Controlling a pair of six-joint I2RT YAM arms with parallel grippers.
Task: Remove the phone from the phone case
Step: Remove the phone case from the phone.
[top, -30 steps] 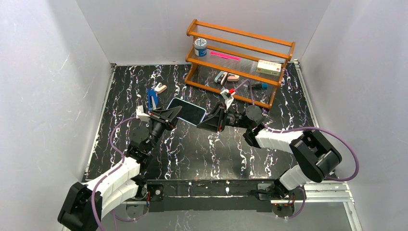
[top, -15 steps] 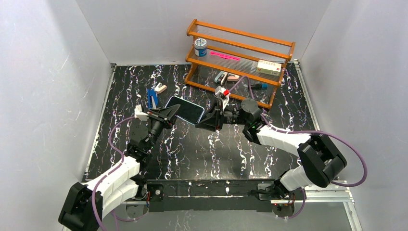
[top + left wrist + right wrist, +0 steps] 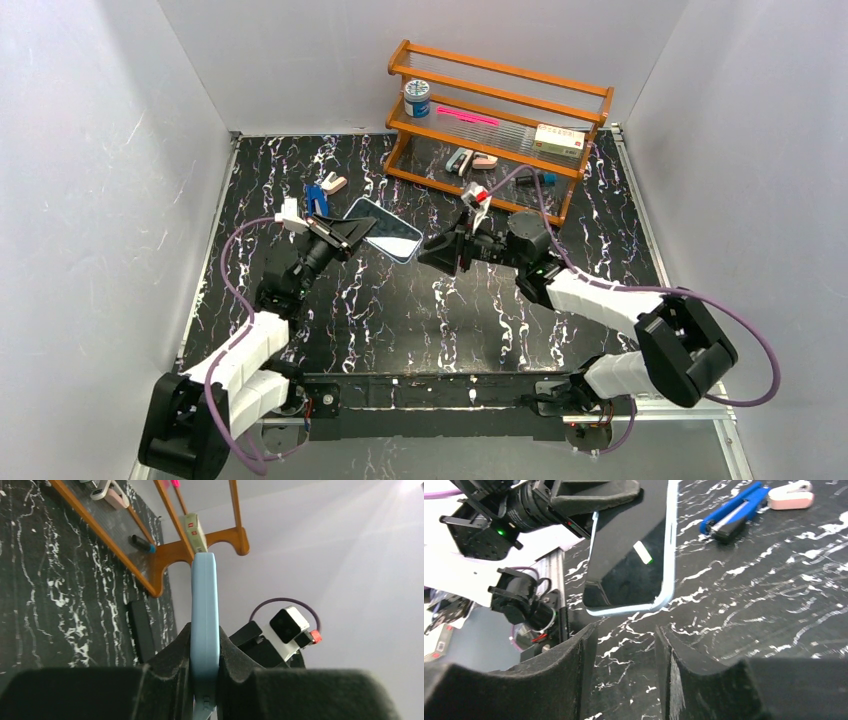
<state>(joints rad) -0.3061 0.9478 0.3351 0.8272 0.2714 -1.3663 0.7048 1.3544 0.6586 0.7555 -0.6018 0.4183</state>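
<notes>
Left gripper [image 3: 205,647] is clamped on one end of the blue phone case [image 3: 205,595], holding it tilted. Right gripper [image 3: 624,645], fingers apart, hovers at the case's 4 o'clock, touching nothing. The phone [image 3: 629,550] sits fully inside the case, so I'd say removal hasn't begun.

arms [image 3: 590,298] white/black | cables [image 3: 762,345] purple | tool pads [image 3: 574,670] black foam

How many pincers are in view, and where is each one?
2. The left pincer is shut on the left end of the phone. The right pincer is open just right of the phone, apart from it.
</notes>
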